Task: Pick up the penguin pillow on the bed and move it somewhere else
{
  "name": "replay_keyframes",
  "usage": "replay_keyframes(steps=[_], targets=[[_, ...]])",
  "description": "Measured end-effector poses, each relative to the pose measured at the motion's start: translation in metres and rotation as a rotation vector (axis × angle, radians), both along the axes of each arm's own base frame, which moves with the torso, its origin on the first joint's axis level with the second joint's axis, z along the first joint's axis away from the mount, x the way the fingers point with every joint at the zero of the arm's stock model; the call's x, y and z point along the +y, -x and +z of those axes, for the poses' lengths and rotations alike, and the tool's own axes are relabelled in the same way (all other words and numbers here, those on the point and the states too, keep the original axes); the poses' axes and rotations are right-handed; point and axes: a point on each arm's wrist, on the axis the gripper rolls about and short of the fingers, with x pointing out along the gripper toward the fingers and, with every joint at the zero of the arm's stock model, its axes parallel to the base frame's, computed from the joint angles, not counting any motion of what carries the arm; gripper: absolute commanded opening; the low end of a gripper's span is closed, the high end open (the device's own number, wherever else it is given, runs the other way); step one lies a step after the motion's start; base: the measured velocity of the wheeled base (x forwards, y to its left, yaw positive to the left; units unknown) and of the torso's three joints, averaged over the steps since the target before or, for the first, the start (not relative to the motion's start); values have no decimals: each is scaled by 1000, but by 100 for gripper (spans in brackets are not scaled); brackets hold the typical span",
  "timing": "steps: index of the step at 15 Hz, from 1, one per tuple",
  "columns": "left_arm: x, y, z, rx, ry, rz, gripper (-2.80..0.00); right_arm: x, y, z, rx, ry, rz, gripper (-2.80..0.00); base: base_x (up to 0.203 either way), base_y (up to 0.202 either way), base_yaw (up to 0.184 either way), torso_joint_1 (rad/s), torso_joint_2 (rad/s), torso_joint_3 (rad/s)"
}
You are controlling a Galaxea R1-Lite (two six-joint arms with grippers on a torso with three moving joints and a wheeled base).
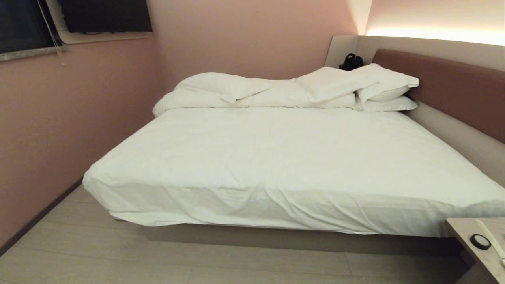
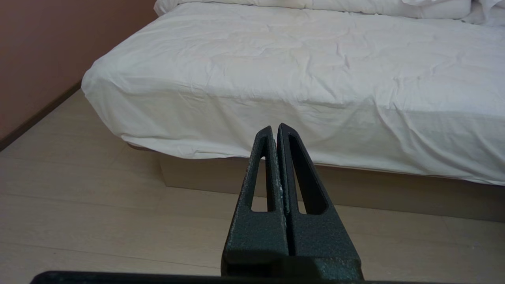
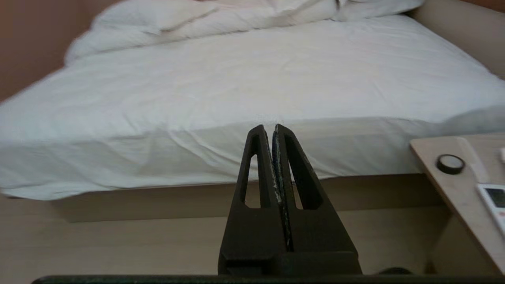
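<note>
The bed [image 1: 276, 157] fills the head view, with a white sheet, a folded white duvet [image 1: 256, 94] and plain white pillows [image 1: 378, 86] by the brown headboard [image 1: 453, 86]. The penguin pillow is out of view in every frame. Neither arm shows in the head view. My left gripper [image 2: 275, 128] is shut on nothing, low before the bed's [image 2: 315, 79] near side above the floor. My right gripper [image 3: 267, 128] is likewise shut and empty, pointing at the bed's [image 3: 252, 79] near edge.
A light wooden side table [image 1: 473, 244] stands at the near right with a black ring [image 1: 480, 241] and a white remote [image 3: 495, 201] on it. A black object [image 1: 352, 62] sits on the ledge behind the pillows. The pink wall [image 1: 59, 130] runs close along the bed's left.
</note>
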Motion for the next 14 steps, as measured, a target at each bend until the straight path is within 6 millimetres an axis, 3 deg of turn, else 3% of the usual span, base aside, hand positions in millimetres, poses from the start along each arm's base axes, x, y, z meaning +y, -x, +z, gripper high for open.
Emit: replay_keyframes(steps=[6, 14], targets=[[0, 0, 0, 0, 0, 0, -280, -1, -27, -36, 27, 109, -25, -280, 0, 0, 0, 0, 0, 0], [0, 0, 0, 0, 0, 0, -280, 0, -39, -58, 37, 138, -21, -280, 0, 0, 0, 0, 0, 0]])
